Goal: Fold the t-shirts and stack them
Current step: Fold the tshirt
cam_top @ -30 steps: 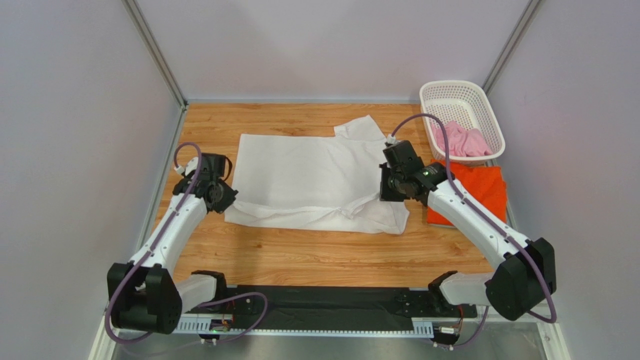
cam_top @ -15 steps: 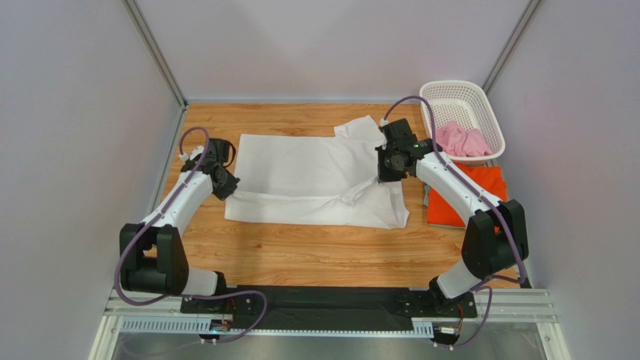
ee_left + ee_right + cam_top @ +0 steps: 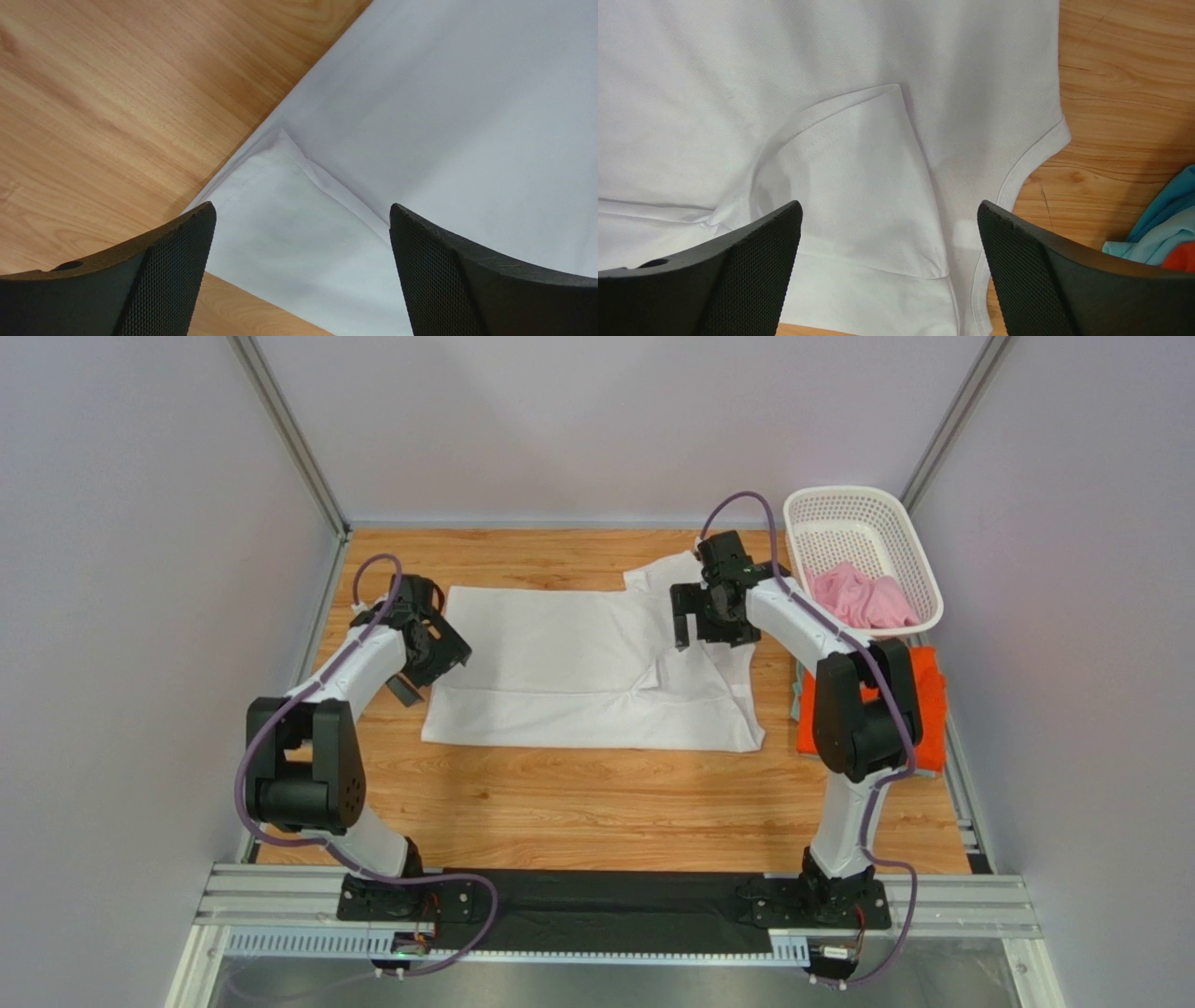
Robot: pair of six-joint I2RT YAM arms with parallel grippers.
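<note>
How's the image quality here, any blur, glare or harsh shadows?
Top external: even soft light, sharp, no glare on the white t-shirt. Left wrist: crisp cloth and table grain, faint shadow beside the folded corner. Right wrist: sharp, slight shading along the sleeve fold.

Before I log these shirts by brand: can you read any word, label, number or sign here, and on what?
None readable: the white t-shirt, orange t-shirt, pink t-shirt, white lattice basket and wooden table all show no print, tag or number.

centre: white cloth t-shirt (image 3: pixel 589 665) flat on wooden table (image 3: pixel 589 798) | far right corner: white plastic lattice basket (image 3: pixel 856 532), pale pink cloth shirt (image 3: pixel 863 597) inside | before it: bright orange cloth shirt (image 3: pixel 929 703)
</note>
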